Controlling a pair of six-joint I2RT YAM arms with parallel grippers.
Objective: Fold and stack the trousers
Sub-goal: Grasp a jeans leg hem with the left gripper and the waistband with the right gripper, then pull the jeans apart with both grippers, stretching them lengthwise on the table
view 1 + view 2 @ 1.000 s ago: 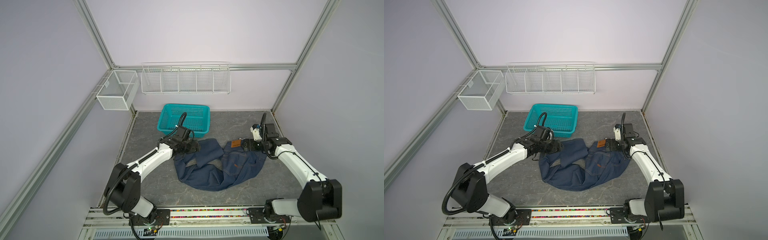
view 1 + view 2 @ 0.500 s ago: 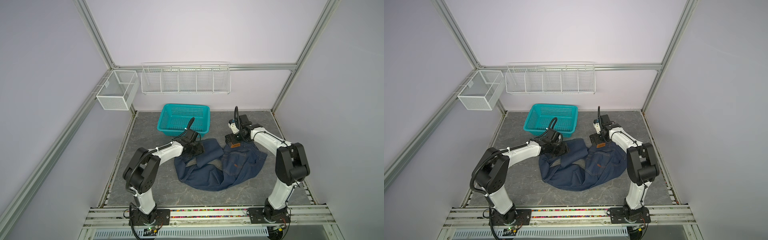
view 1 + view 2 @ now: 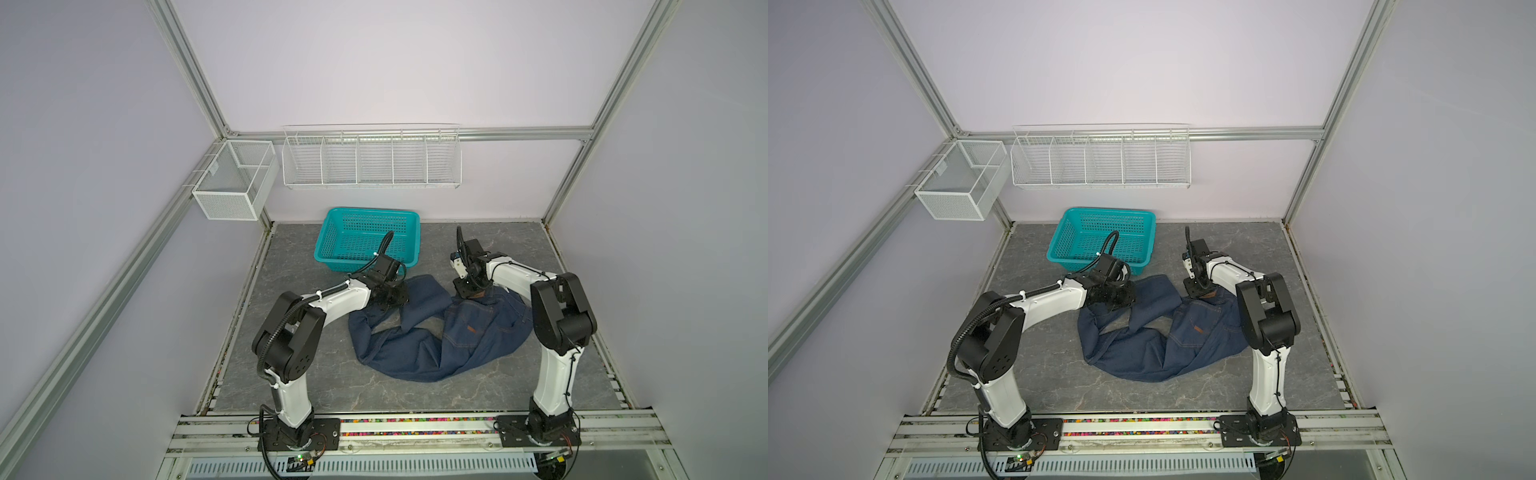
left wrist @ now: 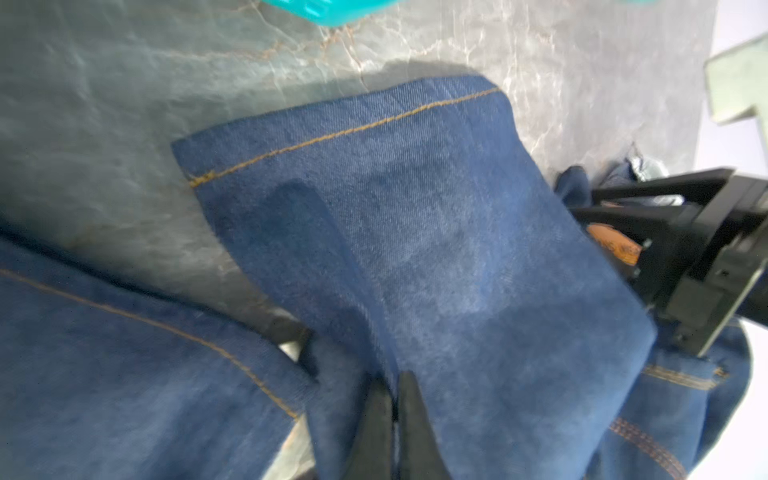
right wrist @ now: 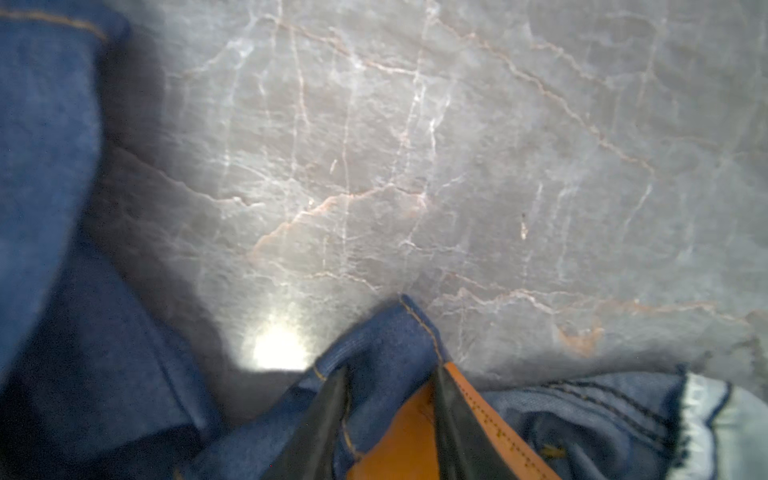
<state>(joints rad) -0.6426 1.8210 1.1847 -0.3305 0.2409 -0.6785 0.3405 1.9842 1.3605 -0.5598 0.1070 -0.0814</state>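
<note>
Pinching a leg fold of the dark navy denim trousers [image 3: 457, 345] between pressed-together fingers, the left gripper [image 4: 392, 378] faces the right gripper [image 5: 392, 370], whose fingers straddle the tan-patched waistband [image 5: 386, 336], still closing, the rest sprawled beneath both.

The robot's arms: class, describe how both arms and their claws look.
The left arm and the right arm are built from white tube-shaped links joined by chunky black joints. A black ribbed hose runs along the left arm, and thin black cables run along the right. The left claw and the right claw each end in two slim, black, tapering fingers.
</note>
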